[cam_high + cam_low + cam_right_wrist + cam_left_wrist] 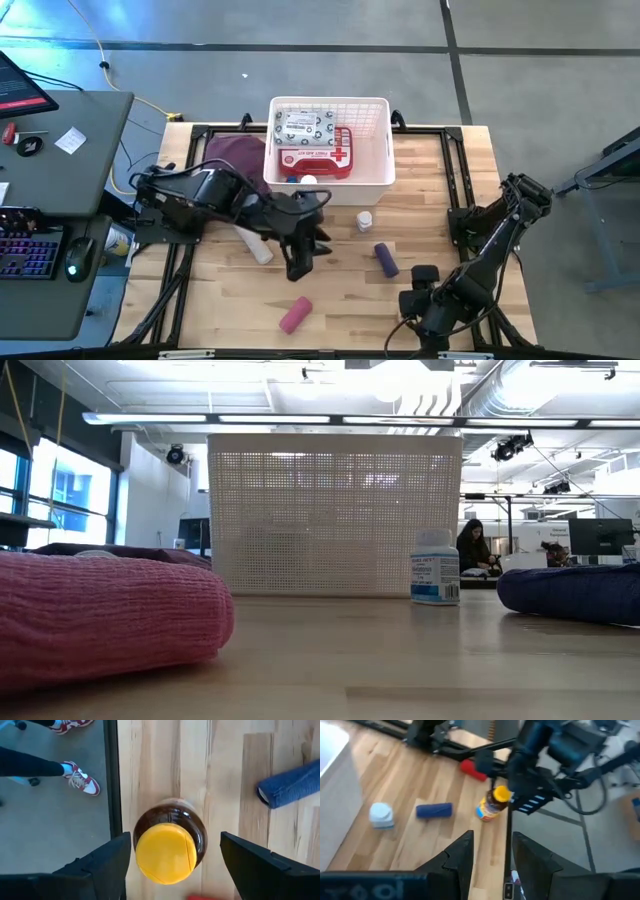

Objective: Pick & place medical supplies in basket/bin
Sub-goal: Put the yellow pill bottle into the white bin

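The white basket (378, 175) stands at the table's far middle and holds the grey-white wipes packet (303, 126) and the red first-aid case (315, 158). My right gripper (172, 855) is open and points down over the upright amber jar (170, 842), one finger on either side of its yellow lid and apart from it. My left gripper (492, 855) is open above the table's middle (300, 262) and touches nothing. On the table lie a blue roll (386, 259), a pink roll (295, 313), a pale roll (255, 245) and a red roll (472, 770). A small white bottle (365, 220) stands upright.
The maroon pouch (235, 155) lies left of the basket. The amber jar stands close to the table's right near edge, beside the black frame rail (112, 780). A person's feet (80, 780) show on the floor beyond it. A desk with a keyboard (30, 250) is at the left.
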`<state>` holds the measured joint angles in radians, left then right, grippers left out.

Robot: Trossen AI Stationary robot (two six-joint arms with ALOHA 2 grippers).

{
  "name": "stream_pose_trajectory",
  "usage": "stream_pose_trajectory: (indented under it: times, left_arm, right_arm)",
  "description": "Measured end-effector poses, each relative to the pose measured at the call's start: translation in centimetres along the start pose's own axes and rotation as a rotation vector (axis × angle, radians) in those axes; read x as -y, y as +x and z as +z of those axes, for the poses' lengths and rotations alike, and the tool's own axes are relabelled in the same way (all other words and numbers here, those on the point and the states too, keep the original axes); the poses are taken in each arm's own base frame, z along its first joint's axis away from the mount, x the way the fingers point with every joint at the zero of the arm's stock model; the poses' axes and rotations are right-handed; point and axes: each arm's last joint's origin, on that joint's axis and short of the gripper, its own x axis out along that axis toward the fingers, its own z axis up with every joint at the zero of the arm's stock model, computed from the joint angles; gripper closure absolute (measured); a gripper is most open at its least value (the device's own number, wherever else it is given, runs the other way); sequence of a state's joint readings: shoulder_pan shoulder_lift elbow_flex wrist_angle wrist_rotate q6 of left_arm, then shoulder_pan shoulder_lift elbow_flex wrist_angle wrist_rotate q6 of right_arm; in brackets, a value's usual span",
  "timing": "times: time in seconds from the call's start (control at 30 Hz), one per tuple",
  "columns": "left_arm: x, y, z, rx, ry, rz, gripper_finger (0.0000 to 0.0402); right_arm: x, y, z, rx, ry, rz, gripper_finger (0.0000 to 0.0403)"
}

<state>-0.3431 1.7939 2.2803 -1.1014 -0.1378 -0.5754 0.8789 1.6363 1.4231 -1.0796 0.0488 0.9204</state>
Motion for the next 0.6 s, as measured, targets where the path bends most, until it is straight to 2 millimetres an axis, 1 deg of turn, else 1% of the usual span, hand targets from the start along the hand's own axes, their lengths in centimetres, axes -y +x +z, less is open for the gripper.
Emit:
stream_pose_trajectory:
  times: [0.1, 0.2, 0.37, 0.6]
  left_arm:
    - [0.3, 0.0, 0.0, 0.004, 0.016, -0.038, 0.0231]
    - [0.7, -0.1, 0.5, 0.041, 0.016, -0.091, 0.0231]
    - [1.3, -0.3, 1.5, 0.148, 0.008, -0.158, 0.0231]
    - [2.3, -0.8, 3.1, 0.311, 0.014, -0.267, 0.0231]
  right_arm:
    - [-0.3, 0.0, -0.4, 0.006, 0.03, -0.004, 0.0107]
    - [-0.6, -0.1, -0.9, 0.032, 0.037, -0.021, 0.0107]
    - [-0.9, -0.1, -1.3, 0.067, 0.01, -0.047, 0.0107]
    - [-0.6, -0.1, -1.6, 0.069, -0.013, -0.1, 0.0107]
